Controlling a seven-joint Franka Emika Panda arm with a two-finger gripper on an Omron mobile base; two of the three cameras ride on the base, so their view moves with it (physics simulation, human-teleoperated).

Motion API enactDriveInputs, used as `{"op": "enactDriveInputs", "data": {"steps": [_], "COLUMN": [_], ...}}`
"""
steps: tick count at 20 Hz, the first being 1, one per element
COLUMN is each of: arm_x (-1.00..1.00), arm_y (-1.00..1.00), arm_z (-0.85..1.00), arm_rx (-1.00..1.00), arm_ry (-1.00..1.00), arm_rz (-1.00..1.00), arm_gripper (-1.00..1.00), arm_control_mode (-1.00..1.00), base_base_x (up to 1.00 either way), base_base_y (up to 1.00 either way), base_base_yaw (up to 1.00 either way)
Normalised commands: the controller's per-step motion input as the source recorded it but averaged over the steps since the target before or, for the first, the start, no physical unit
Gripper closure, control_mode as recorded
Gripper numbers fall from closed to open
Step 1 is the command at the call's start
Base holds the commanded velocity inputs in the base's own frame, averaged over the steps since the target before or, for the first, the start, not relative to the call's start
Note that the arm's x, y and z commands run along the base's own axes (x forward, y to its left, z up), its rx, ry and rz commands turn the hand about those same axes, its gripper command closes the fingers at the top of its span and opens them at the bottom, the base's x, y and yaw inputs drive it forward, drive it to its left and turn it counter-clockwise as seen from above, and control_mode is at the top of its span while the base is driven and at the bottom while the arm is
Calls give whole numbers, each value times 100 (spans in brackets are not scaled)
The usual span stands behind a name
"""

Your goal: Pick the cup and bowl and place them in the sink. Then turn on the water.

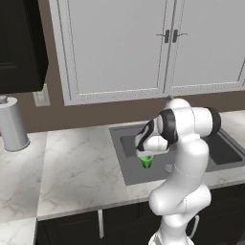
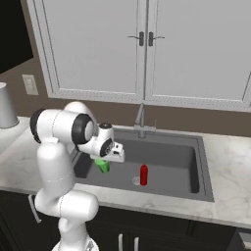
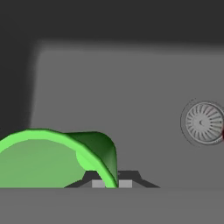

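While the white arm folds forward over the marble tabletop (image 1: 76, 167), its wrist dips into the sink (image 2: 171, 159), the fingers (image 3: 98, 180) pinched shut on the rim of the cup (image 3: 48, 159); the cup, small, bright green and tapered, hangs just above the dark grey basin floor near the left wall; a red bottle (image 2: 143, 175) stands by the round drain (image 3: 204, 122); the wrist hides the fingers in both base views, and the cup's lower part is cut off in the hand view.
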Motion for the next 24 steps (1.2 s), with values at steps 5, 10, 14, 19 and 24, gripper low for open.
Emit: {"op": "enactDriveInputs", "data": {"steps": [5,10,14,19,24], "arm_x": [21,21,18,21,28], "arm_y": [0,0,0,0,0], "arm_z": [-30,-28,-29,-31,-30], "arm_rx": [0,0,0,0,0], "arm_ry": [1,1,1,0,0], "arm_rz": [0,0,0,0,0], "arm_gripper": [100,100,100,100,100], "arm_control_mode": [-100,-100,-100,-100,-100], "base_base_x": [0,0,0,0,0], "base_base_y": [0,0,0,0,0], "base_base_yaw": [0,0,0,0,0]}}
